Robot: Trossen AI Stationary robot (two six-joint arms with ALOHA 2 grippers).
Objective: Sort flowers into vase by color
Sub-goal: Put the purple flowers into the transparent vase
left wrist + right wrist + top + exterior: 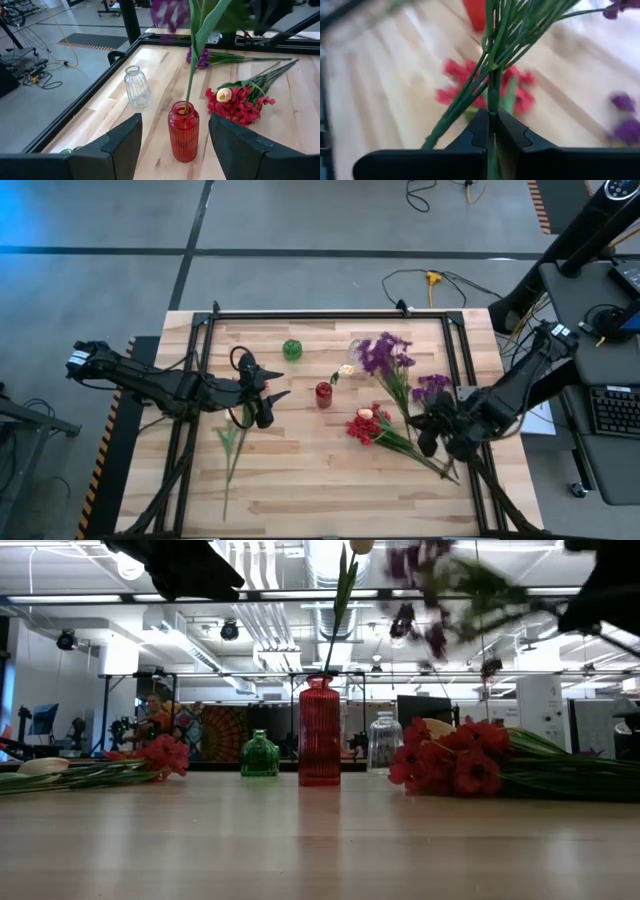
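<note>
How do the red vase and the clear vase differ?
The red vase is see-through red and holds a green stem; the clear vase is transparent and holds nothing. In the low view the red vase stands taller, with a straight body, while the clear vase is rounder. Both are ribbed and upright on the table.

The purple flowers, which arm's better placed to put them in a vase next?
Right. The right gripper is already shut on the purple flowers, lifted off the table; the left gripper is open, empty, near the red vase.

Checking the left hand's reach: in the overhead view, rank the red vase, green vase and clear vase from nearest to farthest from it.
1. Green vase, toward the table's far edge.
2. Red vase, just right of the left hand.
3. Clear vase, beyond the red vase, farthest.
</note>
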